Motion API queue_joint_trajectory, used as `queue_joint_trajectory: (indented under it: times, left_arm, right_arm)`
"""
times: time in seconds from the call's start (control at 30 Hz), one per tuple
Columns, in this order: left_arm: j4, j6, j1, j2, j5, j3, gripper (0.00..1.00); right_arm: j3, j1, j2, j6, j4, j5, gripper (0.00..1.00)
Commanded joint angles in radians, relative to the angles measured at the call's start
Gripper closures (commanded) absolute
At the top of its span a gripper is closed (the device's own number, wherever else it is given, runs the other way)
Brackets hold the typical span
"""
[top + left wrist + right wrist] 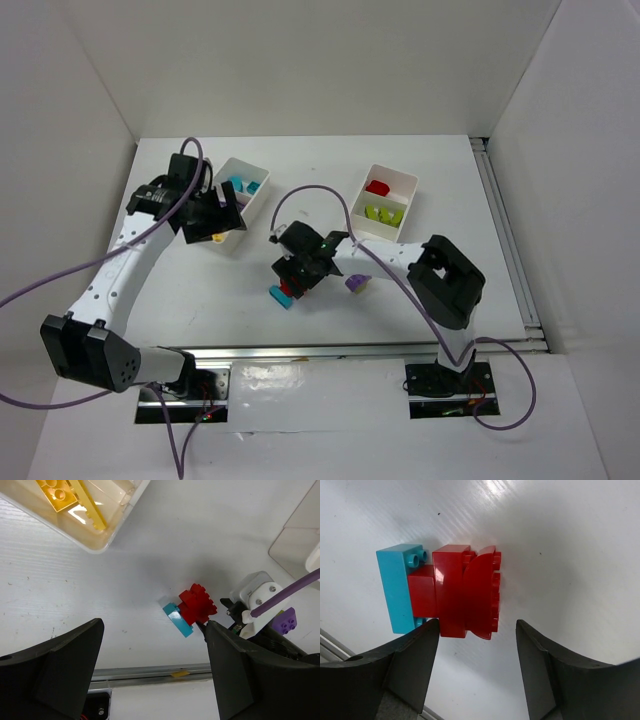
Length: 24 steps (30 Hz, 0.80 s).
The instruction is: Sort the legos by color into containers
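Note:
A cluster of red bricks (462, 592) joined to a cyan brick (397, 587) lies on the table; it also shows in the top view (285, 293) and the left wrist view (196, 605). My right gripper (477, 650) is open right over it, fingertips at the cluster's near edge, nothing held; in the top view it (298, 278) hovers mid-table. A purple brick (357, 284) lies beside my right wrist. My left gripper (215, 215) is open and empty above the near end of the left tray (256, 205), which holds a cyan brick (238, 185) and a yellow brick (60, 490).
The right white tray (411, 203) stands at the back, holding a red brick (377, 187) and lime green bricks (378, 212). A metal rail (350, 350) runs along the table's near edge. White walls enclose the table on three sides.

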Motion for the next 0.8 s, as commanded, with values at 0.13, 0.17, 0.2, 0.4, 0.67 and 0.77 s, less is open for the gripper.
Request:
queue_joint_trajectory:
  times: [0.13, 0.17, 0.2, 0.4, 0.67, 0.77]
  left_arm:
    - [0.026, -0.002, 0.027, 0.016, 0.049, 0.004, 0.08]
    - [0.035, 0.007, 0.027, 0.025, 0.049, 0.004, 0.08]
    - [0.035, 0.007, 0.027, 0.025, 0.058, 0.004, 0.08]
    - [0.044, 0.018, 0.027, 0.045, 0.078, 0.013, 0.08]
    - [0.054, 0.036, 0.027, 0.074, 0.130, 0.022, 0.09]
    - [0.054, 0.045, 0.027, 0.097, 0.167, 0.022, 0.09]
  right_arm:
    - [0.000, 0.000, 0.015, -0.024, 0.058, -0.039, 0.40]
    - [0.000, 0.000, 0.024, -0.024, 0.058, -0.039, 0.40]
    - [0.000, 0.000, 0.033, -0.024, 0.068, -0.039, 0.40]
    - [0.020, 0.000, 0.064, -0.034, 0.077, -0.028, 0.38]
    - [0.008, -0.009, 0.021, -0.034, 0.077, 0.021, 0.49]
    - [-0.027, -0.037, -0.045, -0.011, 0.077, 0.045, 0.52]
